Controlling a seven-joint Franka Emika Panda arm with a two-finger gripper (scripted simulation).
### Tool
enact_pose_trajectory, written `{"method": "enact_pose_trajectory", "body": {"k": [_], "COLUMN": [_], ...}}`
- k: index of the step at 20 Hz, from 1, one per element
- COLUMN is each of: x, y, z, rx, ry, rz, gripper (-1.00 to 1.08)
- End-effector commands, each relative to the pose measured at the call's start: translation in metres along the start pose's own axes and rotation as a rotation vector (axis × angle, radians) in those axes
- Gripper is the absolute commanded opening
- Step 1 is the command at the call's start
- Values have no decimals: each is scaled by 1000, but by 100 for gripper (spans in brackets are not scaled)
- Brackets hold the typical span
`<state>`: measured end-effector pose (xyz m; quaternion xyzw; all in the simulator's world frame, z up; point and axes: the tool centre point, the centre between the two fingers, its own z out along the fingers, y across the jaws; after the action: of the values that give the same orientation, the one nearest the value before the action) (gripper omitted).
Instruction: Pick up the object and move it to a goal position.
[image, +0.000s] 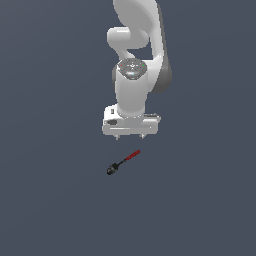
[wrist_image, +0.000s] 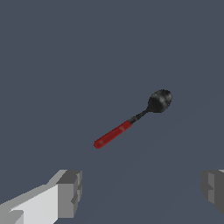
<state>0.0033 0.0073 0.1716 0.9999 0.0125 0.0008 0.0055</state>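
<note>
Plain dark grey-blue ground filled both views, with no edge, marker or goal position visible anywhere on it.

Exterior view: you had the white arm (image: 134, 75) reaching down from the far side, its gripper (image: 129, 136) hanging with only two short fingertip stubs showing below the hand. The object (image: 123, 162) lay on the ground just on the near side of the gripper, apart from it and untouched. Its long axis ran diagonally: the red end pointed toward the exterior view's right and the far side, the black knob toward the exterior view's left and the near side.

Wrist view: you could see the two grey fingertips (wrist_image: 70, 192) spread wide apart, with nothing between them, so the gripper stood open and empty. The object (wrist_image: 131, 120) sat ahead of the fingers rather than between them. It appeared as a spoon-like stick, red handle at one end and a rounded black bowl at the other, lying oblique to the line joining the two fingers.

Progress, as a judgement: no grasp had been made, so the approach, closing, lift and carry to the goal all remained for you. You would probably have needed to rotate the wrist so the fingers crossed the slender shaft.
</note>
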Motion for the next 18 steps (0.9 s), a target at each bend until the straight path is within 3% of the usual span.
{"method": "enact_pose_trajectory", "body": {"k": [1,9,18], "x": [1,7,16], "y": [1,4,11], "z": [3,20,52], "rx": [1,8,15], "ry": [-1,-3,-6], "rz": [22,159,416], "gripper": [100,100,100]}}
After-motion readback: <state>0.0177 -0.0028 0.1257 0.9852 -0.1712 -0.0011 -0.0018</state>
